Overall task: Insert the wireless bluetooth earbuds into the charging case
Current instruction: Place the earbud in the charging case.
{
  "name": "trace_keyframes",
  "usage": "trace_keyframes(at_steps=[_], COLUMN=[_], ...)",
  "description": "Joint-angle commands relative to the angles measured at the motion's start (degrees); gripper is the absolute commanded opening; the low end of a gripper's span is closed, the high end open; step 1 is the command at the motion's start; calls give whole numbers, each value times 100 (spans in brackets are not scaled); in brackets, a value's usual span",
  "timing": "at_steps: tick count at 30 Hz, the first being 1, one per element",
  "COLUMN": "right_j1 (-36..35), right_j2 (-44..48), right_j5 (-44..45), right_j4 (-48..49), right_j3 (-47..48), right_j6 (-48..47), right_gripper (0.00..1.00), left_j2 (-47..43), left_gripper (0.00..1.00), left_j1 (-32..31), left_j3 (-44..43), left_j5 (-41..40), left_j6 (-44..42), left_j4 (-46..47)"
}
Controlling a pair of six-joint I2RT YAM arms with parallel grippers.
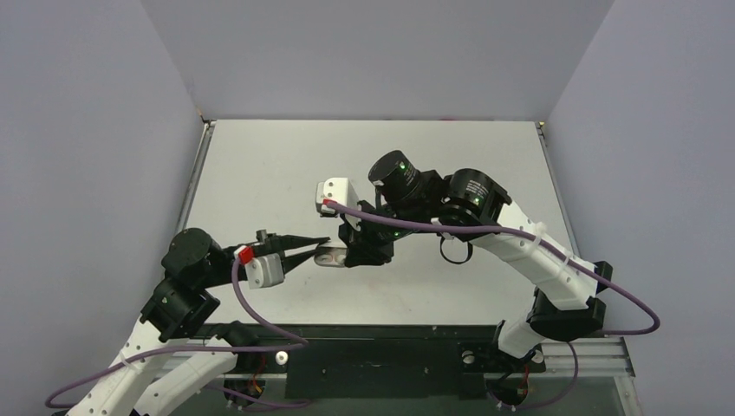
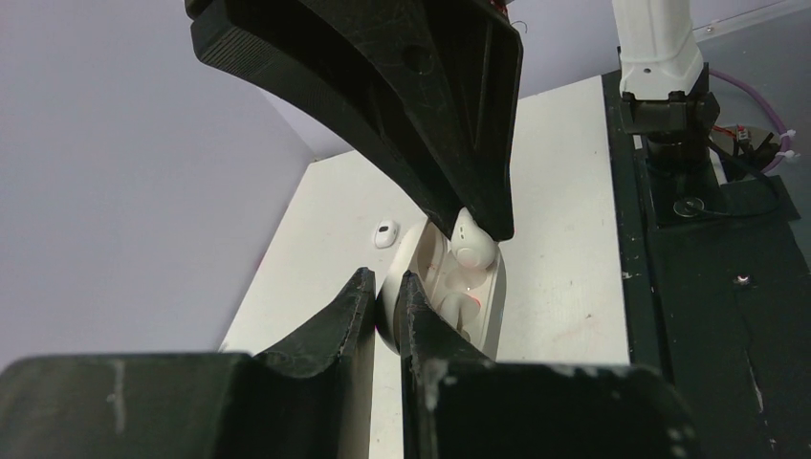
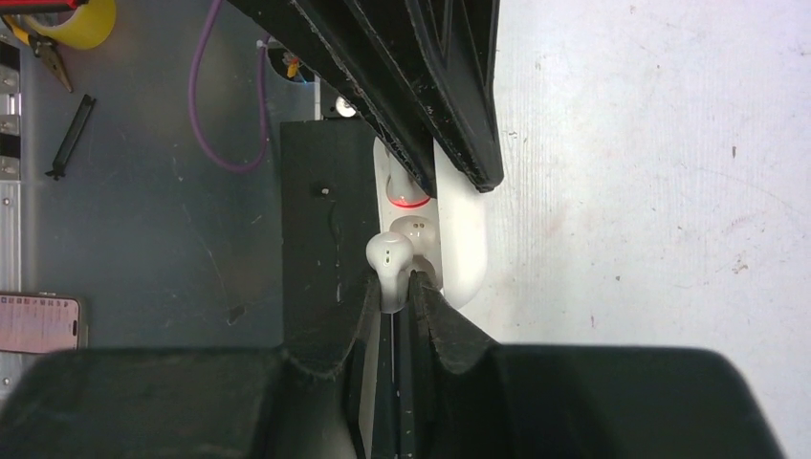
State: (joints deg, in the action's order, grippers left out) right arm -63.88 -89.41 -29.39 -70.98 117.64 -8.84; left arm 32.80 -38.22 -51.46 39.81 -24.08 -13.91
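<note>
The charging case (image 2: 478, 296) is held open well above the white table, and a red light glows inside it. My left gripper (image 2: 385, 279) is shut on the case's thin lid (image 2: 394, 287) and holds it on edge. My right gripper (image 3: 392, 282) is shut on the stem of one white earbud (image 3: 390, 258). That earbud (image 2: 473, 239) hangs right at the case's open cavity (image 3: 464, 239). A second earbud (image 2: 386, 233) lies loose on the table just beyond the case. From above, both grippers (image 1: 322, 242) (image 1: 347, 253) meet at the case (image 1: 328, 256).
The table's black near edge (image 3: 311, 191) runs close beside the case. Beyond it on the floor lie a purple cable (image 3: 206, 105), a yellow tape roll (image 3: 81, 21) and a phone (image 3: 38, 325). The right arm's base (image 2: 660, 86) stands at the table's near edge.
</note>
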Motion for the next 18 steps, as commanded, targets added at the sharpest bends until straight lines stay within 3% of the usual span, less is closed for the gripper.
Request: trace_keyframes(at_steps=[1, 18], right_j1=[-46, -147], right_j2=[-104, -220], right_j5=[235, 990], right_j4=[-110, -293], right_j3=[279, 396], right_j6=[-77, -239], right_gripper=[0, 11], left_j2=[-35, -14], left_gripper=[0, 0], left_j1=[-28, -31], left_j3=[-281, -365], left_j5=[163, 45], left_j6=[275, 936], left_j4=[301, 417])
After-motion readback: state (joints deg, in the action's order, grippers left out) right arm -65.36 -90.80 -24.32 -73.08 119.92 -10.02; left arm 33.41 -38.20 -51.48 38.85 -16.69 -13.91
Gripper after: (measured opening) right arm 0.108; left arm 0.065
